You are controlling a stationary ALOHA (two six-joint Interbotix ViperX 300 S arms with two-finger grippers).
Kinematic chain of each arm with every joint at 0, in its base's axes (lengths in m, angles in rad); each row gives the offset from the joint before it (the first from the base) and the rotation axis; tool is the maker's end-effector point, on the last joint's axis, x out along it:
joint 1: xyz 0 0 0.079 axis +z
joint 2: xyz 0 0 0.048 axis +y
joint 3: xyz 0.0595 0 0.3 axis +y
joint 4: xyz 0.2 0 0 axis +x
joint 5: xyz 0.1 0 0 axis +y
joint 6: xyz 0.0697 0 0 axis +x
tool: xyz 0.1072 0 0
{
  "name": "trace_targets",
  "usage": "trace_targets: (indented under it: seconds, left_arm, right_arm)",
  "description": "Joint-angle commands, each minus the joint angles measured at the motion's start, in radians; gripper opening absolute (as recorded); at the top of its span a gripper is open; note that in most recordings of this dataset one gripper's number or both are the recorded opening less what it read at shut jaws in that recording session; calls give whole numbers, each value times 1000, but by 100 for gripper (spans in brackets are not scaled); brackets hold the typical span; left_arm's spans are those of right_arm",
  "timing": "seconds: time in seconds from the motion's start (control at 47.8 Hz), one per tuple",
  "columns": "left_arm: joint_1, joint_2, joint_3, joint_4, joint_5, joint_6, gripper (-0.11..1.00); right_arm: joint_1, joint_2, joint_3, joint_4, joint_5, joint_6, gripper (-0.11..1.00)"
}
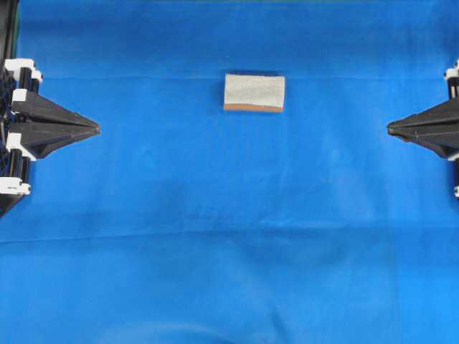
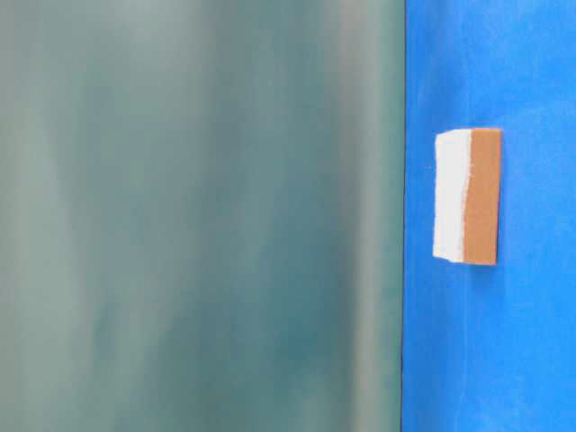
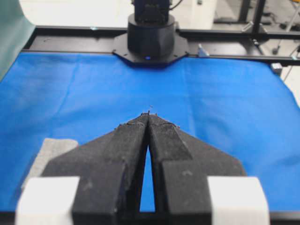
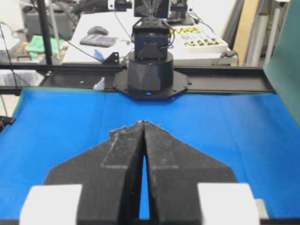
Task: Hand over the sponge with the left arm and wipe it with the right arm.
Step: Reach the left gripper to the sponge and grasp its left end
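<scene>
sponge: the sponge (image 1: 254,92) lies flat on the blue cloth (image 1: 229,236), upper centre of the overhead view, slightly right of the middle line
sponge axis: long axis runs left-right in the overhead view, roughly square to the frame edges; short axis runs top-bottom
sponge faces: grey-white speckled side up; thin orange-brown layer shows along its lower edge in the overhead view
sponge, table-level view: sponge (image 2: 468,196) at right centre, this view looks turned on its side, so the long axis runs up-down here; white layer on the left, orange-brown on the right
sponge, left wrist view: grey corner (image 3: 49,154) at lower left, partly hidden behind the finger
left gripper: left gripper (image 1: 96,128) at left edge of the overhead view, mid height, tips pointing right; jaws pressed together at the tips, nothing between them
right gripper: right gripper (image 1: 389,128) at right edge, mid height, tips pointing left; jaws closed tip to tip, holding nothing
spacing: sponge between the two grippers, above the line joining their tips, well apart from both
left wrist view: fingers (image 3: 133,140) meet at the tip, thin slit toward the base; opposite arm base (image 3: 150,37) at top centre
right wrist view: fingers (image 4: 161,150) closed; other arm base (image 4: 150,70) at top centre
</scene>
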Motion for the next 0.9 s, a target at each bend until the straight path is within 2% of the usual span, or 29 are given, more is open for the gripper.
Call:
trace_targets:
  seconds: [0.0,0.23,0.397,0.627,0.669,0.732,0.878]
  left_arm:
    - [0,8,-26,-18,-6,8,0]
    - [26,48,-41,-20,-34,35,0]
    - [100,129,-71,-18,-54,60,0]
    - [190,308,-143,-18,-58,69,1]
    - [201,345,-158,-18,-58,80,5]
    - [216,402,-186,-18,-57,98,18]
    - [241,568,-281,-20,-20,146,62]
  right_arm:
    - [2,6,-29,0,-8,-5,0]
    - [2,11,-29,0,-6,-3,0]
    - [2,14,-29,0,0,2,0]
    - [2,17,-28,0,0,3,0]
    - [0,18,-29,0,2,3,0]
    - [2,20,-28,0,6,3,0]
    - [0,23,-26,-2,8,3,0]
